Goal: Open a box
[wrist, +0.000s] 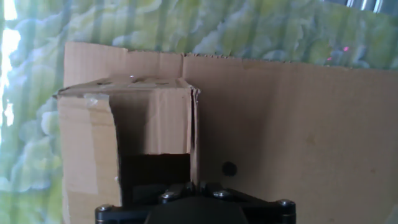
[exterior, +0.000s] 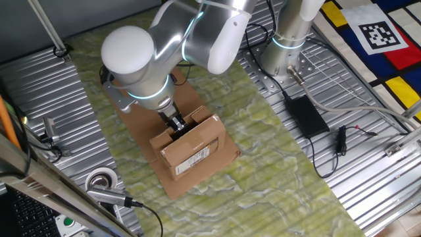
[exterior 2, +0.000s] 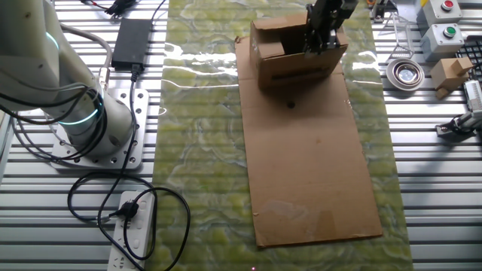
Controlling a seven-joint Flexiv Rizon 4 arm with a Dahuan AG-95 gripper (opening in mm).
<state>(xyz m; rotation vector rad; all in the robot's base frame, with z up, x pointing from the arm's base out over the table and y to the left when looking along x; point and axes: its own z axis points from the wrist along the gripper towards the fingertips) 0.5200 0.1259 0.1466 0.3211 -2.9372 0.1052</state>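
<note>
The small brown cardboard box (exterior: pixel 197 150) stands on the large flat cardboard sheet (exterior: pixel 141 128), its white barcode label facing the front. Its top is partly open, with end flaps folded inward. In the other fixed view the box (exterior 2: pixel 294 64) is at the sheet's far end. My gripper (exterior: pixel 175 124) reaches down into the box's top at one upright flap. In the hand view the flap (wrist: pixel 194 137) runs straight between my two fingertips, and the gripper (wrist: pixel 194 188) is closed on its edge. Clear tape (wrist: pixel 93 99) shows on the box's corner.
Green patterned cloth (exterior 2: pixel 203 150) covers the table under the sheet (exterior 2: pixel 309 165). A tape roll (exterior 2: pixel 407 73), a small carton (exterior 2: pixel 450 71) and button boxes (exterior 2: pixel 444 38) lie to one side. A black power adapter (exterior: pixel 306 115), cables and the arm's base (exterior 2: pixel 83 120) are on the other side.
</note>
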